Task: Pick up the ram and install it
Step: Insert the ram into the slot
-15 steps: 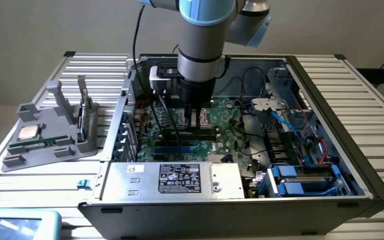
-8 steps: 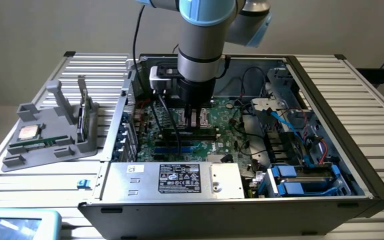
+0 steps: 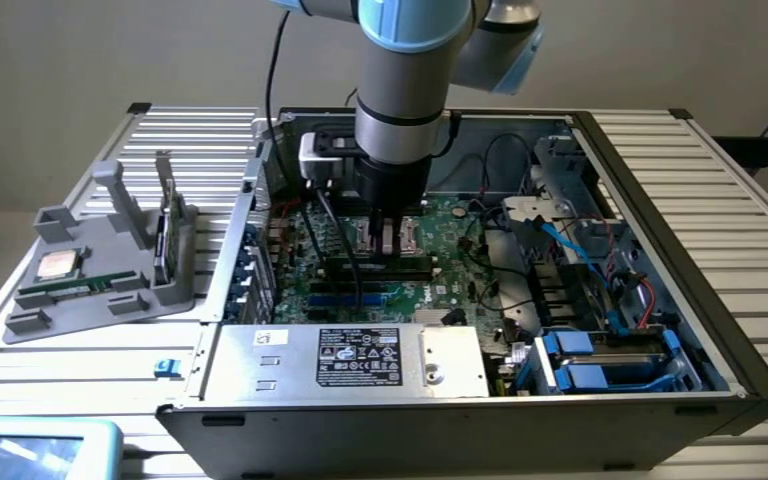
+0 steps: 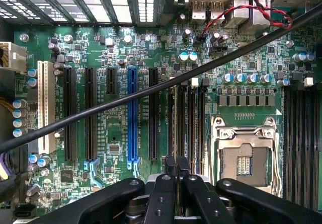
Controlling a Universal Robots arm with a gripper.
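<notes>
The tool (image 3: 381, 250) hangs low over the motherboard (image 4: 115, 58) slots, fingers shut together, any grip unclear; a ram (image 3: 71, 290) lies in the left holder (image 3: 51, 225).

Open computer case (image 3: 424, 430) on slatted table (image 3: 744, 230), green motherboard (image 4: 115, 128) (empty processor socket (image 4: 244, 161)), grey holder (image 3: 37, 322) with perhaps a processor chip (image 3: 57, 264)

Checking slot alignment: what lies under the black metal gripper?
Long black memory slots on the green motherboard, beside an empty silver processor socket. The gripper itself covers the spot directly below.
</notes>
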